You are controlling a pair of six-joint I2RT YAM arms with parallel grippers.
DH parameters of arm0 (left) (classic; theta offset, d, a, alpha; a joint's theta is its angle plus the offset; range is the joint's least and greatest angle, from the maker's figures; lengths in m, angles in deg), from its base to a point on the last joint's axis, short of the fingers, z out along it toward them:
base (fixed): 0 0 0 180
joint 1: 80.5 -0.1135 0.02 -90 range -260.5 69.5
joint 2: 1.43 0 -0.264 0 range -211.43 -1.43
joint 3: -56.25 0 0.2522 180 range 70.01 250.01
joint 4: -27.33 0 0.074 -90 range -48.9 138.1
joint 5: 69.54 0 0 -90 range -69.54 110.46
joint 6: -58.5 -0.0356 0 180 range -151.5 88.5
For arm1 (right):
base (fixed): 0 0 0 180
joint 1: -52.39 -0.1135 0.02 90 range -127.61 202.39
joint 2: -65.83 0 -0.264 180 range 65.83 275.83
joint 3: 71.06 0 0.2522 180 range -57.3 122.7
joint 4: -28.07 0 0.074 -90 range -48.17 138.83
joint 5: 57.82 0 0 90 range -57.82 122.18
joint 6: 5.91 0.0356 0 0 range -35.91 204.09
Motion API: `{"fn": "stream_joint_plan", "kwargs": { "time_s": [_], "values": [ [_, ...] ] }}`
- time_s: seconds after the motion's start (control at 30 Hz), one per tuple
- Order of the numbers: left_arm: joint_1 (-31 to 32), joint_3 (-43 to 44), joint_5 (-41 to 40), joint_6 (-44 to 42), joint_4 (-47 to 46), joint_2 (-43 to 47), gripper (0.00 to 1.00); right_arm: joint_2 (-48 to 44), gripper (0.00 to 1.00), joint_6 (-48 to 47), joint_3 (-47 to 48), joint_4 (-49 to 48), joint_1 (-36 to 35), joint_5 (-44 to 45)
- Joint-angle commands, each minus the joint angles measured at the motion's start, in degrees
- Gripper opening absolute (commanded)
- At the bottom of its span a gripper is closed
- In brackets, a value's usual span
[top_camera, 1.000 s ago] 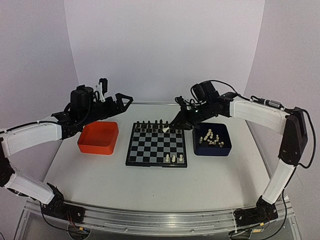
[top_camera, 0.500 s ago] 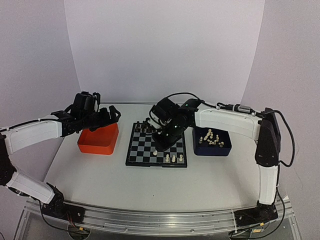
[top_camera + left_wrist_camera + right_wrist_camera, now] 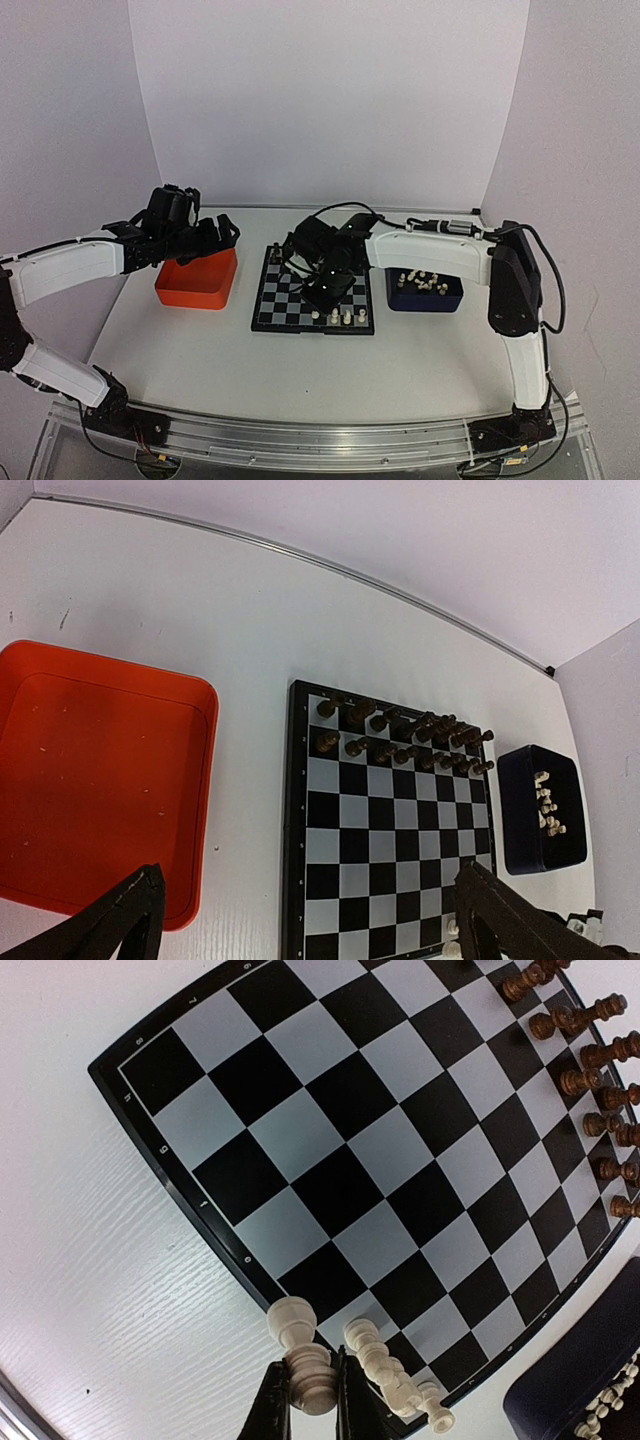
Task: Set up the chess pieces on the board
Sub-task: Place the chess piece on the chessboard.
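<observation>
The board (image 3: 285, 300) lies mid-table, with black pieces (image 3: 300, 250) on its two far rows. Three cream-white chess pieces (image 3: 347, 317) stand on its near row at the right. My right gripper (image 3: 320, 303) is low over the near row, just left of them. It is shut on a cream piece (image 3: 303, 1355), held upright between the fingers over the board's near edge (image 3: 340, 1130). I cannot tell whether the piece touches the board. A standing cream piece (image 3: 375, 1355) is beside it. My left gripper (image 3: 225, 232) is open and empty, above the orange tray's far right corner.
The orange tray (image 3: 197, 277) sits left of the board. The dark blue tray (image 3: 445, 300), right of the board, holds several loose cream pieces (image 3: 420, 282). In the left wrist view the board (image 3: 390, 820) lies between the orange tray (image 3: 90, 780) and the blue tray (image 3: 515, 810).
My right gripper has carried the cream piece from the board's far right corner down to the near row. The left arm dropped slightly, then held still.
</observation>
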Motion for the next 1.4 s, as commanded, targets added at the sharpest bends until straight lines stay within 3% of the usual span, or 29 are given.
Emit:
{"fn": "stream_joint_plan", "kwargs": {
  "time_s": [0.0, 1.37],
  "values": [
    [-0.3, 3.0, -0.8, 0.0, 0.2, -0.1, 1.00, 2.1, 0.00, -2.4, 3.3, 0.9, -0.5, 3.4],
    [-0.4, 2.9, 0.2, 0.3, -0.6, -0.6, 1.00, 6.5, 0.00, -3.5, 3.1, 1.5, -0.6, 5.9]
  ]
}}
